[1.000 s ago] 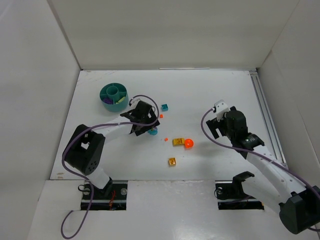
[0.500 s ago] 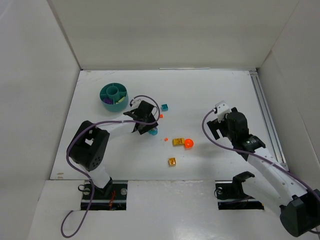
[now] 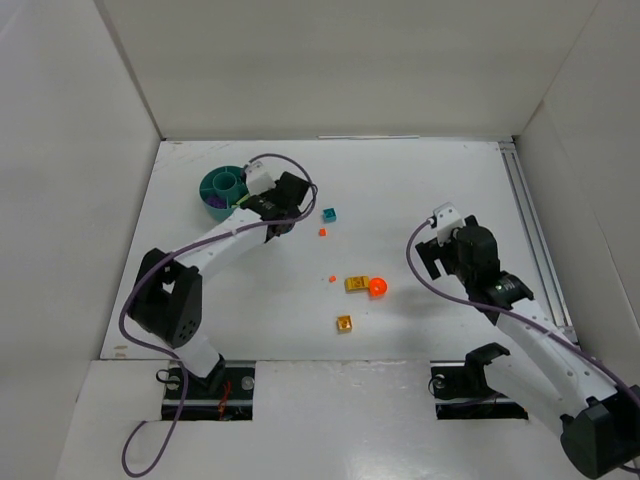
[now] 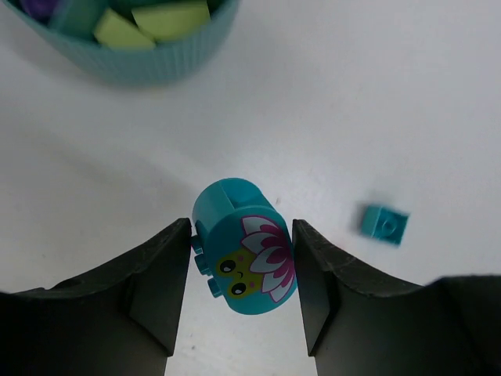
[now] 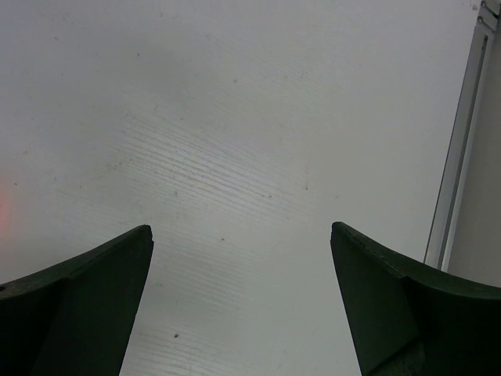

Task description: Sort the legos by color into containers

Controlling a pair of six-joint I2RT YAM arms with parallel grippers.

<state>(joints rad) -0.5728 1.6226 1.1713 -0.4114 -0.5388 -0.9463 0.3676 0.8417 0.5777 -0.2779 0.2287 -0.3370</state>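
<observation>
Left end effector grips flower-printed teal brick

The right gripper hangs above the white table, its two dark fingers spread wide apart at the lower corners of the view. Faint streaks and specks mark the tabletop. A pale metal rail runs along the right edge, and a faint red blur tints the left.

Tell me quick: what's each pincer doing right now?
Left pincer: closed on a teal brick with a flower print, near the bowl.
Right pincer: open, empty.
</observation>
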